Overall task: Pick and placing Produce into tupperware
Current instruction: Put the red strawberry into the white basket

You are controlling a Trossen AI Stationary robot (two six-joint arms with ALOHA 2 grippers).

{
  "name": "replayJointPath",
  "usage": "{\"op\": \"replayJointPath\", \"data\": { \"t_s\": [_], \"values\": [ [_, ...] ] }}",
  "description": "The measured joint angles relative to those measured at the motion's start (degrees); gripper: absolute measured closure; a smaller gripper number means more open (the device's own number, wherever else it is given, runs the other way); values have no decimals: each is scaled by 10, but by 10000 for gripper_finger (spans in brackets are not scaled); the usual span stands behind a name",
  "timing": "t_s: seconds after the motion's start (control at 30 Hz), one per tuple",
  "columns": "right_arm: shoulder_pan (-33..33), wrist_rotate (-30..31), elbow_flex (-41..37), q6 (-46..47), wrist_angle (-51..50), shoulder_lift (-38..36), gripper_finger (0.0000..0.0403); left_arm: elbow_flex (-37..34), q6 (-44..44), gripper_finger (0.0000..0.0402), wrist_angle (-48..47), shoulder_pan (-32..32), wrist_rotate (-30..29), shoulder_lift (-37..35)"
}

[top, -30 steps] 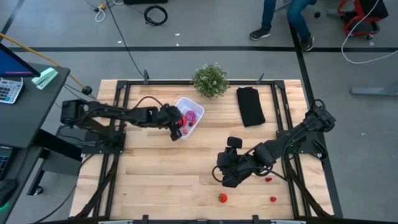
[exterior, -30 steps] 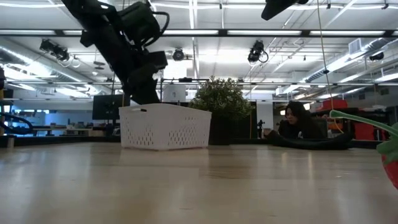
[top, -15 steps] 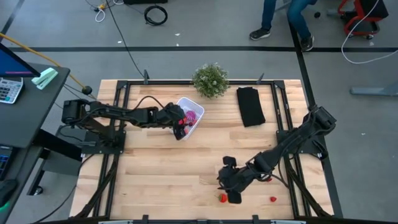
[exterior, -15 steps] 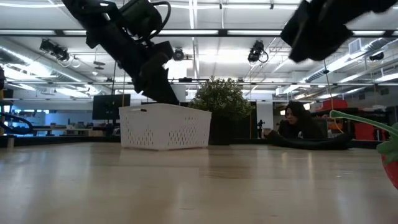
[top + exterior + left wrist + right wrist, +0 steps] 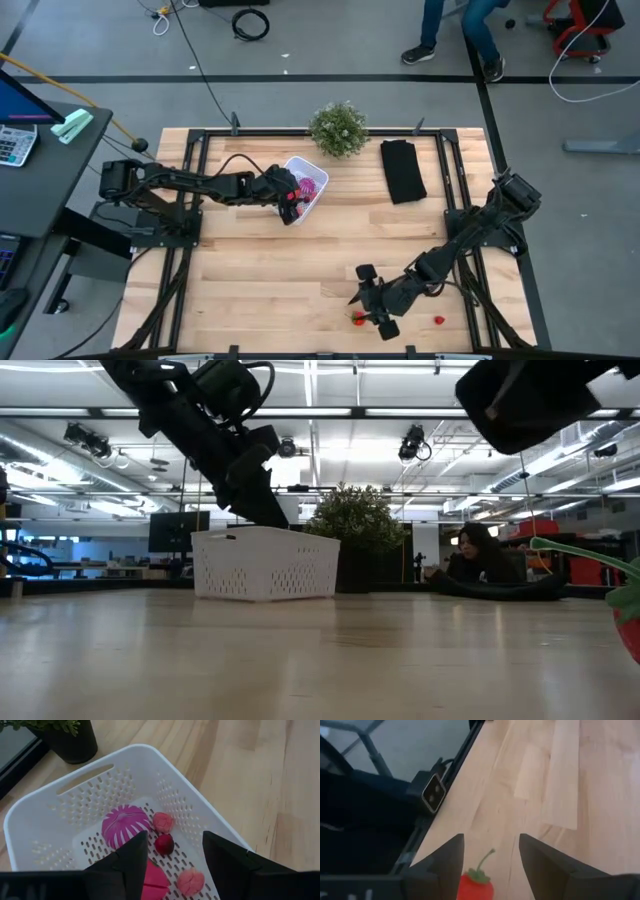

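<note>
The white perforated tupperware stands at the table's far middle, and my left gripper hangs open just above its near-left end. The left wrist view shows the container holding a purple striped piece, pink pieces, a dark red one and a red one under my open left gripper. My right gripper is open, near the table's near edge, above a red strawberry. In the right wrist view the strawberry lies on the wood below the open fingers of my right gripper, untouched.
Another red piece lies on the wood to the right of my right arm. A potted plant and a folded black cloth sit along the far edge. A red fruit with a green stem shows at the low view's right edge.
My right gripper has gone toward the table's near edge and down, ending above the red strawberry. My left gripper has shifted a little farther over the tupperware and then kept still.
</note>
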Motion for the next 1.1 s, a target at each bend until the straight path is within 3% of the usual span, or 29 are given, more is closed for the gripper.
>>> {"op": "replayJointPath", "data": {
  "t_s": [0.23, 0.47, 0.77, 1.1],
  "values": [
    [-9, -31, 52, 28, -14, 86, 204, 0, -2, 206, 3, 0, 0, 0],
    [-9, -13, 123, 46, -140, 121, 204, 0, -6, 205, 9, 0, 0, 0],
    [-7, -27, 119, 163, -148, 123, 206, 0, -7, 211, 12, -10, 0, 0],
    [-5, -48, 119, 179, -160, 143, 254, 0, -6, 215, 14, -26, 0, 0]
  ]
}}
